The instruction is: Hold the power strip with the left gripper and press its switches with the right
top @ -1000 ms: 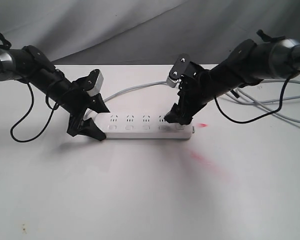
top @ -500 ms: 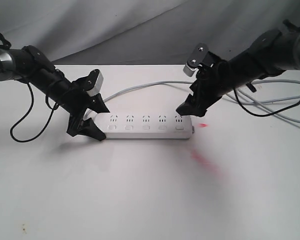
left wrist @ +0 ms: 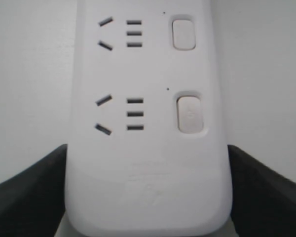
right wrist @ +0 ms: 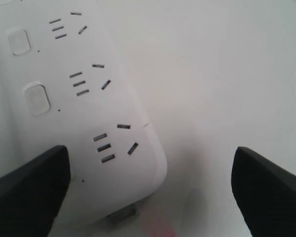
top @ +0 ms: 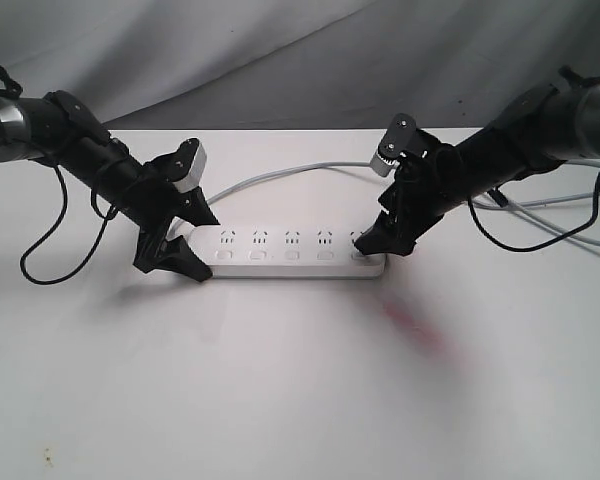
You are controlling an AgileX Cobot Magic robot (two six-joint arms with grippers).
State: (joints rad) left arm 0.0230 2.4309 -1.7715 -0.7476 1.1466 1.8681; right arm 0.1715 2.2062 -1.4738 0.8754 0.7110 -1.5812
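Note:
The white power strip (top: 290, 255) lies flat across the table's middle, its row of switches (top: 292, 255) along the near edge. My left gripper (top: 208, 250) is shut on its left end. In the left wrist view both black fingers (left wrist: 29, 192) press against the sides of the power strip (left wrist: 148, 148), with two switches (left wrist: 190, 113) beyond them. My right gripper (top: 380, 245) is down over the right end and open, jaws wide apart. In the right wrist view one finger (right wrist: 24, 192) rests on the power strip (right wrist: 89, 123) and hides the end switch. The other finger hangs over bare table.
The strip's thin grey cord (top: 280, 175) curves behind it toward the back right, where more grey cables (top: 560, 215) lie. A faint red smear (top: 415, 325) marks the table in front of the right end. Grey cloth hangs behind the table.
My right gripper lifted off the strip near the fourth switch, swung up to the right, then came down onto the right end. The left gripper and strip stayed put.

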